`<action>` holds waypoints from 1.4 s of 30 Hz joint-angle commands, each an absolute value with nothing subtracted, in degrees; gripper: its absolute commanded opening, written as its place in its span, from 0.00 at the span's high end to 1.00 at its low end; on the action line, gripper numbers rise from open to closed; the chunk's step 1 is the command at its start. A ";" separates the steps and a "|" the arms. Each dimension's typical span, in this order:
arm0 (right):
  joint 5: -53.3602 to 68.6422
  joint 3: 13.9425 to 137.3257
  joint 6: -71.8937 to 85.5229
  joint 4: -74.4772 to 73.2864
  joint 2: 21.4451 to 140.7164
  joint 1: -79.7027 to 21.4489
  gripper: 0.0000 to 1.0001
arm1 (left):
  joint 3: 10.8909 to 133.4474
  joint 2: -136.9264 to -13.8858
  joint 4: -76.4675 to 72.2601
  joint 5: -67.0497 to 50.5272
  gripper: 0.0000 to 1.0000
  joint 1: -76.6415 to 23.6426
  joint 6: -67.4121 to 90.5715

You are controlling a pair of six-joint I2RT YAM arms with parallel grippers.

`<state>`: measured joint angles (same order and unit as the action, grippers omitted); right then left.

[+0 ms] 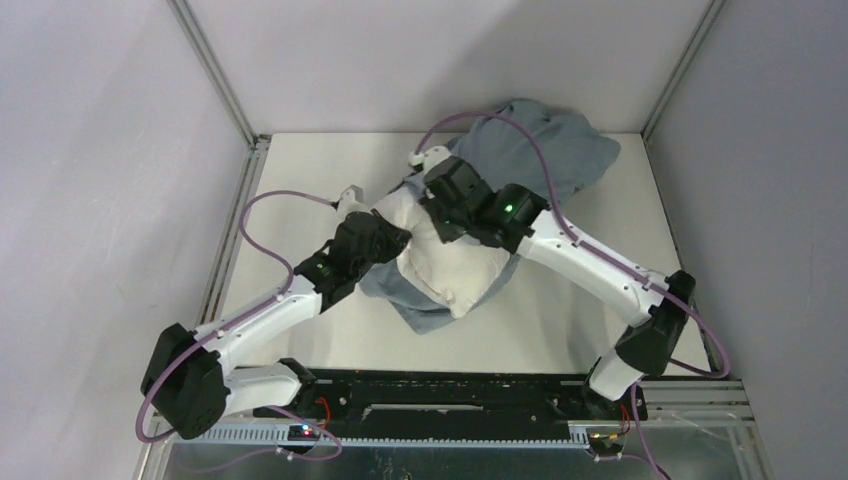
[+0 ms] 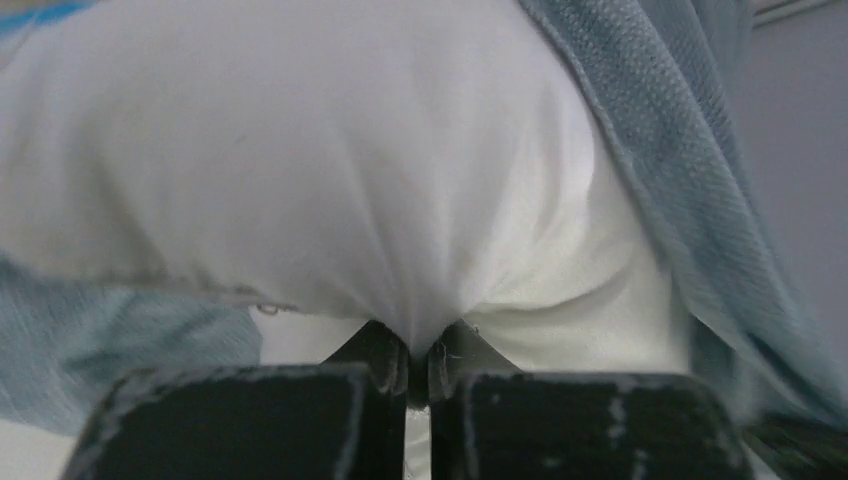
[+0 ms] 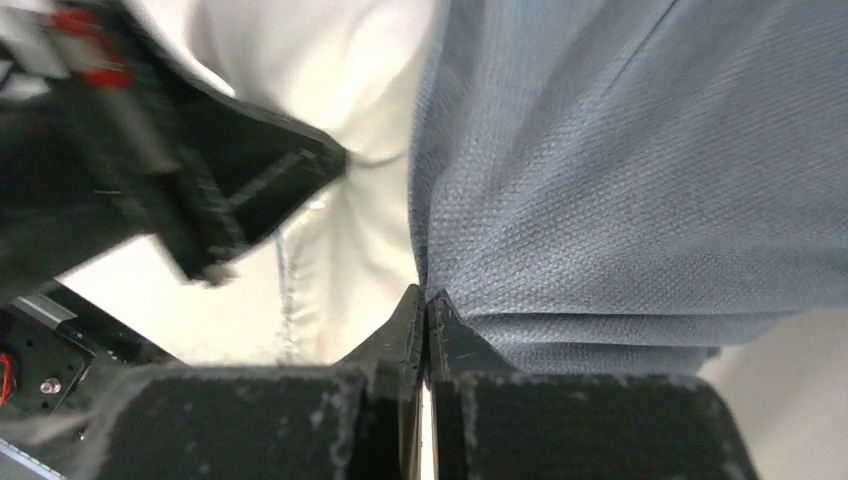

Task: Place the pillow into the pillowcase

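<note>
Now, L gripper (image 2: 420, 352): pinching pillow (image 2: 300, 160) fold, bulk just ahead of tips.
R gripper (image 3: 426, 300): clamped on pillowcase (image 3: 620, 160) edge, cloth ahead-right of tips.
Risk: thin pinches may slip under pull; case edge lost.

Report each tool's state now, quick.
Left tool: shut, pinching a fold of the pillow.
Right tool: shut, pinching the pillowcase at its edge, right beside the pillow.
</note>
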<state>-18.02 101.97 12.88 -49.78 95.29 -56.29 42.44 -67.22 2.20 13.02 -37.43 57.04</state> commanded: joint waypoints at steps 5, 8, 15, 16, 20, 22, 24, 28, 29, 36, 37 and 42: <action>-9.77 92.65 17.70 -44.62 90.94 -47.99 0.99 | 47.46 -67.85 -4.29 19.28 1.00 -37.17 57.08; -13.43 92.17 18.16 -45.93 88.61 -48.12 0.57 | 46.70 -68.07 -4.11 19.73 1.00 -36.40 56.76; -20.63 78.53 20.52 -41.16 78.48 -49.62 0.25 | 47.63 -68.57 -2.82 19.28 1.00 -35.78 54.99; -20.82 77.25 20.22 -40.74 77.91 -49.93 0.25 | 47.64 -68.66 -2.81 19.09 1.00 -35.70 54.95; -21.41 75.92 17.97 -39.43 80.01 -50.31 0.25 | 47.99 -68.99 -2.81 18.67 1.00 -35.42 54.92; -20.94 76.49 15.66 -37.50 81.56 -49.84 0.30 | 48.56 -69.36 -2.52 18.62 1.00 -35.42 54.89; -20.96 81.60 15.55 -39.40 83.62 -49.52 0.57 | 49.33 -69.83 -2.37 18.58 1.00 -35.42 54.56; -20.99 102.56 14.70 -46.94 89.64 -55.60 1.00 | 51.53 -73.02 -3.26 18.57 1.00 -35.91 54.99; -19.86 107.54 14.61 -49.58 91.32 -57.97 1.00 | 52.33 -74.26 -2.88 18.43 1.00 -36.21 55.09; -14.07 105.16 17.57 -48.51 88.27 -62.27 1.00 | 52.19 -75.35 -2.34 19.08 1.00 -37.37 55.99; -12.87 102.92 18.25 -47.94 87.23 -61.21 1.00 | 51.51 -74.90 -2.37 19.05 1.00 -37.54 56.11; -13.65 93.22 19.96 -47.25 82.47 -57.80 0.74 | 46.78 -72.36 -3.34 18.95 1.00 -38.65 58.23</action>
